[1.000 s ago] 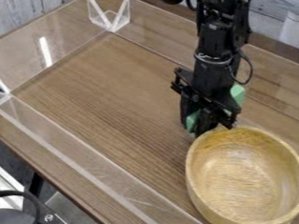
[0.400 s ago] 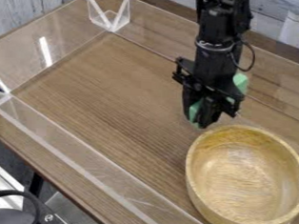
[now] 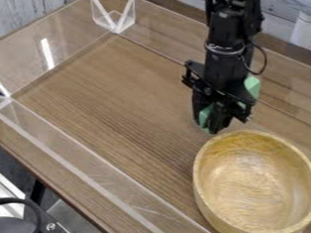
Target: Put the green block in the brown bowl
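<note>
Camera view: the black gripper (image 3: 218,120) clenches the small bright green block (image 3: 205,118) just beyond the large round light-brown wooden bowl's (image 3: 206,163) far rim.

The gripper (image 3: 215,119), closed on the green block (image 3: 203,117), now sits slightly farther from the brown bowl (image 3: 260,186) than a second ago.
</note>
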Controlling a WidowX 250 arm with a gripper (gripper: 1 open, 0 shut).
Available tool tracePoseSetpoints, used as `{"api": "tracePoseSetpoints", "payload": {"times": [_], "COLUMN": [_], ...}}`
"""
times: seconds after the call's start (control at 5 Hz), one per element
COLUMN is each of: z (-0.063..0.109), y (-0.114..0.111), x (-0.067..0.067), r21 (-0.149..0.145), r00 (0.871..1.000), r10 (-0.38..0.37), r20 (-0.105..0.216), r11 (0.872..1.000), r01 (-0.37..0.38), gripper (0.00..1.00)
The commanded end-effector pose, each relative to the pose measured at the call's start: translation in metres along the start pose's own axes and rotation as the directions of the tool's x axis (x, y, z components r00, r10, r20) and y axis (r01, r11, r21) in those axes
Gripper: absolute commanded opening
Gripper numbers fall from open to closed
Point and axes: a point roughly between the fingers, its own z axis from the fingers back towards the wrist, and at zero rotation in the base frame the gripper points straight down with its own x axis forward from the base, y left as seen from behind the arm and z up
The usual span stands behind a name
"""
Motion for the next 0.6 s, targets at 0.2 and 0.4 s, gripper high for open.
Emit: {"api": "tracePoseSetpoints", "payload": {"times": [0.2,0.4], "z": [0.018,0.019], "y": [-0.028,-0.042], "x": [-0.007,-0.014], "r21": [0.002,-0.002], "r00": [0.996,0.994], "r10": [-0.068,-0.096], "r20": [0.059,0.059], "r11": [0.998,0.995], "r01": [0.068,0.097], "gripper": [0.00,0.00]}}
